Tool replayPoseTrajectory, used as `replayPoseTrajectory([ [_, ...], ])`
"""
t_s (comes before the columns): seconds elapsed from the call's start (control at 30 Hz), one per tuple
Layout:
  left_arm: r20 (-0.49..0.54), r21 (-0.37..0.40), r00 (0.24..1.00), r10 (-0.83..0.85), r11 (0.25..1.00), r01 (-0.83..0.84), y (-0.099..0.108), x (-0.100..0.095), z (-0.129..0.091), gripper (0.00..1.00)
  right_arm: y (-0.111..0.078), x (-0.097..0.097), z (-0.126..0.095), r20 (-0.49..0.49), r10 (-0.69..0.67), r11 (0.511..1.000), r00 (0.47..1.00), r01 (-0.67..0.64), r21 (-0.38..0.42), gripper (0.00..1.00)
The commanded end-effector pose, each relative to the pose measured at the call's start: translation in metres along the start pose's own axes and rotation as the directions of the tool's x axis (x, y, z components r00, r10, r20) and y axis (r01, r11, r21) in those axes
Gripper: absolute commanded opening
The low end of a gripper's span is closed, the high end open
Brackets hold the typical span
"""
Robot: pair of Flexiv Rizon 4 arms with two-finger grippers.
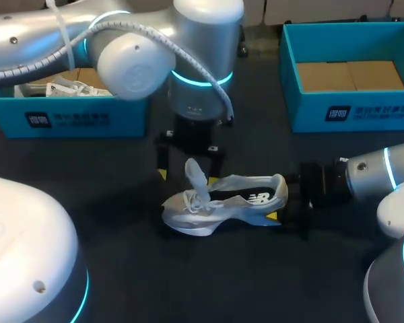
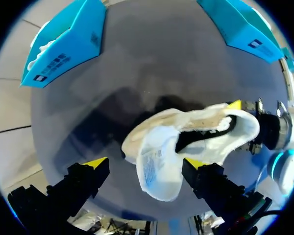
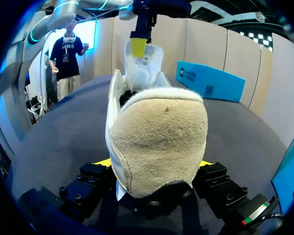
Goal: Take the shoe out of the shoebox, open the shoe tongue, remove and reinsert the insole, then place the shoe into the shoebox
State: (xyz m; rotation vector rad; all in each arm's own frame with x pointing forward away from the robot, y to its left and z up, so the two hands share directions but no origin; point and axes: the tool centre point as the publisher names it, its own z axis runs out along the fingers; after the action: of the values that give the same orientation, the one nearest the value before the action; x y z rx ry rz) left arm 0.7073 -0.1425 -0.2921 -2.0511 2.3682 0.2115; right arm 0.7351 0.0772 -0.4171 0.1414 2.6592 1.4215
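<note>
Shoe (image 1: 222,202) is being clamped at the heel by the right fingers (image 3: 102,162), lying on the bench (image 1: 155,282), toe pointing to the robot's left; its raised tongue (image 2: 157,171) is being straddled by the left fingers (image 2: 95,164), spread wide directly above.

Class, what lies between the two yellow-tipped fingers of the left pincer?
The raised white tongue of the shoe, shown in the left wrist view; the left pincer stands open around it.

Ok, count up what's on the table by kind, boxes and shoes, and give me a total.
Blue boxes: 2
White shoes: 2, one on the table, one in the left box
Total: 4
</note>
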Motion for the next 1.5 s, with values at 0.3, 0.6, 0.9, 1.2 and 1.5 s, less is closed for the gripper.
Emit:
replayPoseTrajectory([
  [0.3, -0.083, 0.121, 0.966, 0.244, 0.965, -0.234, -0.005, -0.004, -0.032, 1.0, -0.001, 0.0, 0.002, 0.002, 0.0, 1.0, 1.0, 0.0, 0.002, 0.0],
  [0.6, -0.089, 0.221, 0.799, 0.595, 0.794, -0.567, -0.007, 0.008, -0.059, 1.0, -0.001, 0.0, 0.002, 0.002, 0.0, 1.0, 1.0, 0.0, 0.002, 0.0],
  [0.9, -0.061, 0.263, 0.682, 0.729, 0.671, -0.693, -0.015, 0.036, -0.085, 1.0, -0.001, 0.0, 0.002, 0.002, 0.0, 1.0, 1.0, 0.0, 0.002, 0.0],
  [1.2, -0.039, 0.286, 0.546, 0.837, 0.533, -0.797, -0.019, 0.059, -0.091, 0.24, -0.001, 0.0, 0.002, 0.002, 0.0, 1.0, 1.0, 0.0, 0.002, 0.0],
  [1.5, -0.006, 0.29, 0.384, 0.923, 0.369, -0.883, -0.018, 0.076, -0.085, 0.0, -0.001, 0.0, 0.002, 0.002, 0.0, 1.0, 1.0, 0.0, 0.002, 0.0],
])
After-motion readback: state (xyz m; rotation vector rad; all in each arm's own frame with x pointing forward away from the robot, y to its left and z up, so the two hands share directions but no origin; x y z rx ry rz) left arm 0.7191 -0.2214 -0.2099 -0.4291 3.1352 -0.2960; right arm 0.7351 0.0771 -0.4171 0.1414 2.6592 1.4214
